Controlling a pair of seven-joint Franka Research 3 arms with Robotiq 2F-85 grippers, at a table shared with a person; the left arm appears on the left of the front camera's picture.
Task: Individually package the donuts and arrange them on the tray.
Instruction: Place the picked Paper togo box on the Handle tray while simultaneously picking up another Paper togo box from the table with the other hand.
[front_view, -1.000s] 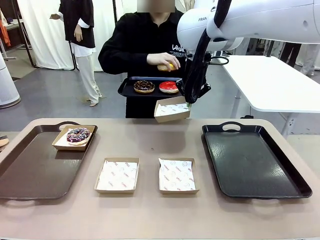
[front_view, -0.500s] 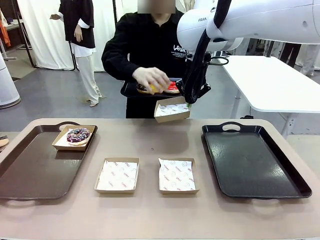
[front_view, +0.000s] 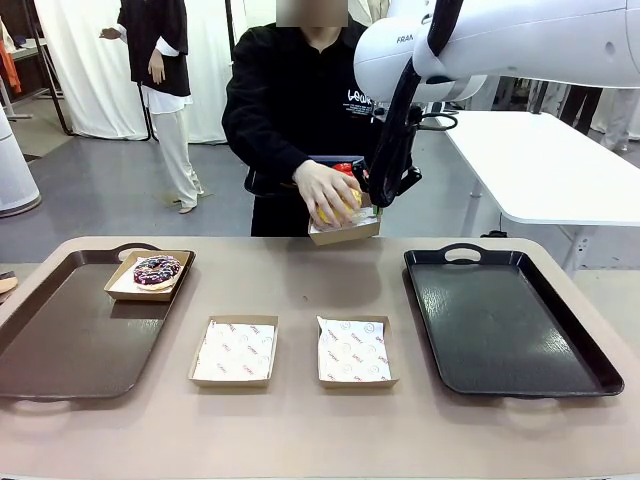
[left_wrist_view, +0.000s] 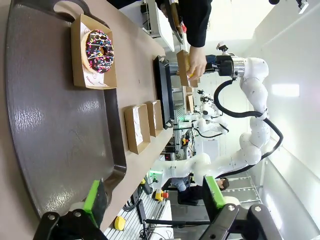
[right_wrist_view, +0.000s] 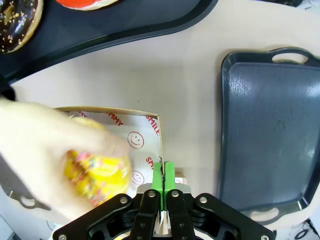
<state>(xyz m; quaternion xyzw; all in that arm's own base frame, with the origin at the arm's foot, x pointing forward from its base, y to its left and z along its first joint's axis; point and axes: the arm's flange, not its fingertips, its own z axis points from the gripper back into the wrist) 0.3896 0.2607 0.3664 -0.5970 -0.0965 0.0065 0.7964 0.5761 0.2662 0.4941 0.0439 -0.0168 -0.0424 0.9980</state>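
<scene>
**Yellow donut in the raised box**

Left hand (left_wrist_view: 155, 197) is spread wide over the brown tray (front_view: 60, 340), where a sprinkled donut (front_view: 156, 270) lies flat in its box (front_view: 125, 285). Two lined boxes (front_view: 234, 351) sit mid-counter. Farther off, right hand (right_wrist_view: 163, 172), pressed together, pinches the rim of a raised box (right_wrist_view: 145, 132). A person's hand (front_view: 325, 190) holds the yellow donut (right_wrist_view: 97, 172) inside it. Beyond, the chocolate donut (right_wrist_view: 15, 20) and red donut (right_wrist_view: 85, 2) lie on a small tray (right_wrist_view: 125, 25).

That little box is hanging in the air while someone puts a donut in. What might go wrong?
1. The right gripper pinches the box by one wall only, up over the table. The weight of the yellow donut, or a push from above, could tilt the box or pull it free.
2. The person's hand is right beside the shut gripper, so any arm movement might bump it.
</scene>
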